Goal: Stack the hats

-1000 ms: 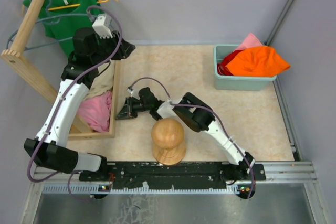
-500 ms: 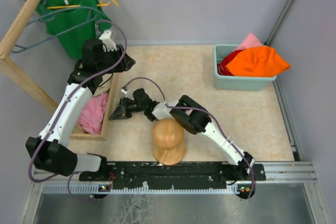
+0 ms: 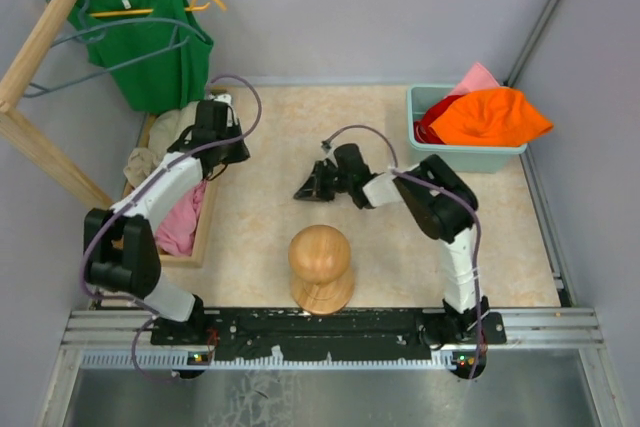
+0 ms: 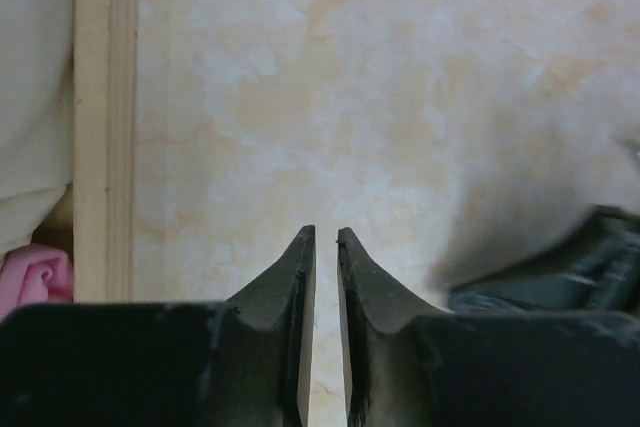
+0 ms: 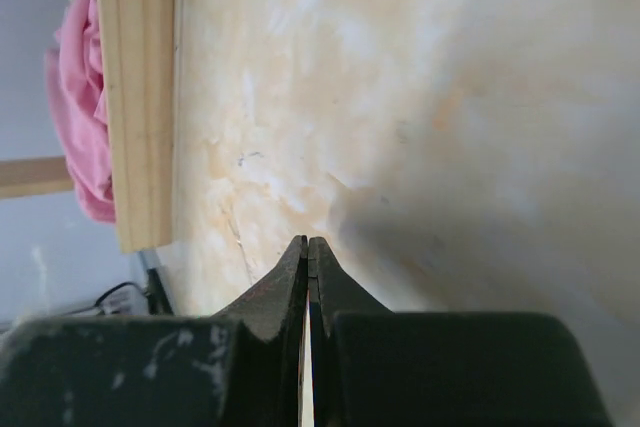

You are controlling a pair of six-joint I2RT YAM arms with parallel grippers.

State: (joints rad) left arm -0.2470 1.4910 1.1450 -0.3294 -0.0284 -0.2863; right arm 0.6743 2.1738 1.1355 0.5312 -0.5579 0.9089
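The orange hat [image 3: 495, 115] lies on top of the teal bin [image 3: 462, 158] at the back right. The red hat [image 3: 430, 130] and the pink hat [image 3: 476, 78] stick out beneath and behind it. The beige hat is hidden. My left gripper [image 3: 236, 153] is low over the table beside the wooden tray's right rim [image 3: 210, 209]; its jaws [image 4: 321, 237] stand almost together with a thin slit and nothing between them. My right gripper [image 3: 299, 193] is shut and empty [image 5: 308, 242] low over the table's middle, pointing left. It shows as a dark blur in the left wrist view [image 4: 590, 272].
A round wooden head form [image 3: 320, 265] stands at the front centre. The wooden tray holds a pink cloth [image 3: 180, 222] and a beige cloth [image 3: 148, 159]. A wooden rack [image 3: 38, 39] with a green tank top [image 3: 150, 47] on hangers stands at the back left.
The left arm came down, off the rack to the tray's rim. The right gripper drew back right from the tray toward the table's middle. The rack and green top shifted only a little.
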